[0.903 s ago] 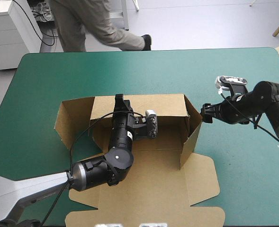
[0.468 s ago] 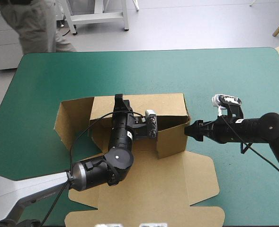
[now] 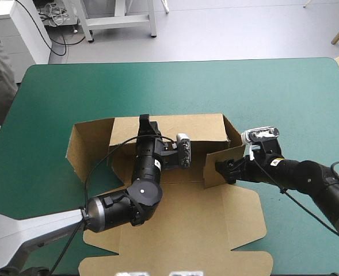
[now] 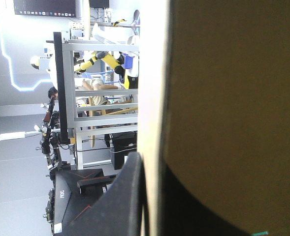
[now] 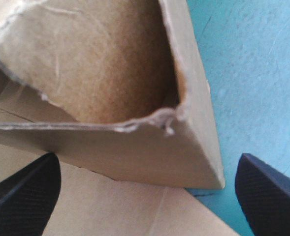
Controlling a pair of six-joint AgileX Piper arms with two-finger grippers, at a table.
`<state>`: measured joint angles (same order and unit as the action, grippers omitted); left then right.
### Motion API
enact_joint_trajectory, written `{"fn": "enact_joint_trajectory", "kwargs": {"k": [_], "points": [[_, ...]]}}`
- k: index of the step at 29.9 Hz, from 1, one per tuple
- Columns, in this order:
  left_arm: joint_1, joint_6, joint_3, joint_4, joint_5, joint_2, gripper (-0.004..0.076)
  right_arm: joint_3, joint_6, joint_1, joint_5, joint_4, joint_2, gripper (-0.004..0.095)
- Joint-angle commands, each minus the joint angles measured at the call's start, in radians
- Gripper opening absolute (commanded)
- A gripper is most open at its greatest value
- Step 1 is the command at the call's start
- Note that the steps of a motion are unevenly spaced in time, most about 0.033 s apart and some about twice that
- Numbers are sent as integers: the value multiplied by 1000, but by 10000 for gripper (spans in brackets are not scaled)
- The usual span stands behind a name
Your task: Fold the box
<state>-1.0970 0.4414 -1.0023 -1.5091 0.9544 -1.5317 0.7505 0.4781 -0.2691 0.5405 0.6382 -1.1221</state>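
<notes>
If touching, right gripper at box

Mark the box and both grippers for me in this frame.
box (image 3: 193, 127), high view, on its raised back wall.
left gripper (image 3: 146, 123), high view, at the tips, on that wall's top edge.
right gripper (image 3: 220, 167), high view, at the tips, by the raised side flap.

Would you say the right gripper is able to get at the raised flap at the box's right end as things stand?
Probably yes: the right gripper stands open right at the flap, whose corner lies between its fingers; nothing is in the way.
</notes>
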Motion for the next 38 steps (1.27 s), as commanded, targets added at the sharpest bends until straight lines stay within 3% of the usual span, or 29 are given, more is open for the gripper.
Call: {"fn": "enact_joint_trajectory", "kwargs": {"k": [1, 6, 13, 18, 25, 38], "points": [[-4, 15, -21, -30, 39, 36, -8, 20, 3, -66, -148, -80, 19, 862], [-4, 15, -21, -30, 39, 36, -8, 20, -99, -146, -246, -223, 19, 861], [-4, 15, -21, -30, 39, 36, -8, 0, -383, -227, -340, -510, 15, 861], [-4, 15, -21, -30, 39, 36, -8, -46, -529, -264, -444, -605, -36, 861], [-4, 10, -21, -30, 39, 36, -8, -60, -573, -264, -661, -609, -132, 861], [-4, 14, -21, -30, 37, 36, -8, -60, -573, -264, -648, -600, -118, 861]]}}
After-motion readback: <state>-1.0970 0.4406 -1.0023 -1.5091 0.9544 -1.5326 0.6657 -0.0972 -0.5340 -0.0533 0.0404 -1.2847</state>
